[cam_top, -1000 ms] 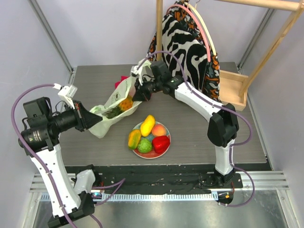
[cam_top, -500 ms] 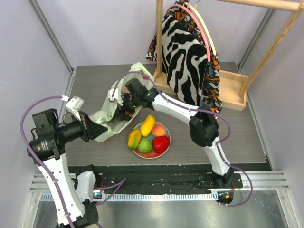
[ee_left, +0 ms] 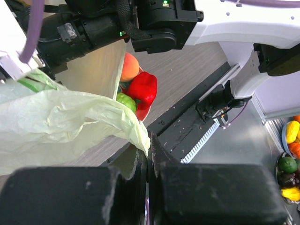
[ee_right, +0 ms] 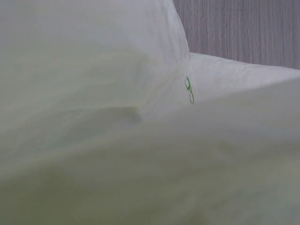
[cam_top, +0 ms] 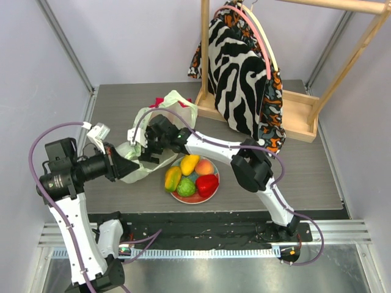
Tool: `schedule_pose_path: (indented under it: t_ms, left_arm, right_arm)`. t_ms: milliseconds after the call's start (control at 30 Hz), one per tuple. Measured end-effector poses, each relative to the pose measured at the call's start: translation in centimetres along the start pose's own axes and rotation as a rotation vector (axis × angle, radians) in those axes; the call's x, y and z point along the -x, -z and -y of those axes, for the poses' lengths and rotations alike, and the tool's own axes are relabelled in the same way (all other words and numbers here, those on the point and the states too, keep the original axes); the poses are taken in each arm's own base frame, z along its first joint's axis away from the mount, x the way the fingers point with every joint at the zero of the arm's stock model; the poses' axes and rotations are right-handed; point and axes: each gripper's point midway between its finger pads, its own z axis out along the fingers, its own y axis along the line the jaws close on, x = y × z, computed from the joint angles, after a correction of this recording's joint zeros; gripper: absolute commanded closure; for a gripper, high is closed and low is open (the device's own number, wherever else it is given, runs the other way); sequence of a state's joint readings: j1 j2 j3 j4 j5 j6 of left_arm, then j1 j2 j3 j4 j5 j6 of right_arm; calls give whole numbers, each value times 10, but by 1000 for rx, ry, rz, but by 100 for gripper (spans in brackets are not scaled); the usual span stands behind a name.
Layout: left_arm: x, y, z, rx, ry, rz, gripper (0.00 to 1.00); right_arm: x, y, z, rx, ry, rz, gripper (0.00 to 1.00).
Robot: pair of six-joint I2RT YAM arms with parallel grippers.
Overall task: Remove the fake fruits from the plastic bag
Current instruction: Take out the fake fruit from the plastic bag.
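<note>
- My left tool [ee_left: 147, 153] is clenched on a fold of the thin translucent pale yellow-green plastic bag [ee_left: 56, 126], holding its near edge up off the bench.
- My right tool [cam_top: 146, 148] is buried in the bag's mouth. Its wrist view shows only film, but its jaws stand open, though I cannot tell how wide, or whether any fruit is inside them.
- Five glossy plastic fruits [cam_top: 189, 163], in yellow, orange, green and red, sit heaped on a small round plate [cam_top: 195, 201] just beside the bag.
- I judge the bag limp, light and slippery. The rim or a loop handle is the place to pinch it.
- A fruit looks hard, light and smooth, so it is likely to squirt out. I would close across its widest part.
- The grey wood-grain bench [cam_top: 305, 171] is flat. A wooden rack [cam_top: 299, 116] with a zebra-print cloth [cam_top: 235, 67] stands at the far right, and a red cloth [cam_top: 160, 102] lies behind the bag.
</note>
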State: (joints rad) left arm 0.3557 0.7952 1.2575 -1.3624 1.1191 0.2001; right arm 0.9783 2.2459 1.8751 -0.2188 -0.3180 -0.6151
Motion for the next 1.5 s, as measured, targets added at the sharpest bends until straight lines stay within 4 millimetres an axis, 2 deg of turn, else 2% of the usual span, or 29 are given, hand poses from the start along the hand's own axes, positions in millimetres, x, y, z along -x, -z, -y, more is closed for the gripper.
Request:
schedule_pose_path:
  t_ms: [100,200,400,500,633,767,800,833,900,933,967,1100,1267,1400,1500]
  left_arm:
    - [2,-2,-4,-4,18,-10,100]
    - [7,-2,-5,-10,26,-12,100]
    - [24,4,8,-17,-10,15,100]
    - [20,5,17,-30,-20,15,100]
    - [9,8,30,-36,-46,19,100]
    - [-1,12,38,-39,-74,31,100]
    - [-3,11,38,-43,-69,28,100]
    - [-4,10,38,-50,-62,24,100]
    - [-8,8,35,-56,-45,11,100]
    - [-10,7,34,-59,-39,5,100]
    - [-12,6,34,-61,-36,1,100]
    - [-13,6,32,-52,-34,-5,100]
    - [-12,8,27,3,-6,-7,100]
    - [-5,14,22,91,10,16,100]
    - [6,17,9,190,-8,57,100]
  right_arm:
    - [2,0,-2,9,69,-14,0]
    - [3,-2,-14,37,151,-40,0]
    - [-1,-7,-42,100,307,-103,0]
    - [-5,-13,-46,93,364,-143,0]
    - [-12,-32,-46,70,454,-198,0]
    - [-31,-50,-52,75,563,-281,1]
    - [-30,-51,-51,65,609,-293,5]
    - [-29,-51,-51,61,633,-302,23]
    - [-30,-52,-51,61,693,-326,54]
    - [-31,-52,-53,68,708,-335,77]
    - [-32,-54,-55,76,729,-341,83]
    - [-31,-56,-55,70,771,-358,95]
    - [-36,-48,-52,72,729,-386,99]
    - [-36,-22,-54,126,621,-396,99]
    - [-20,11,-49,157,477,-355,99]
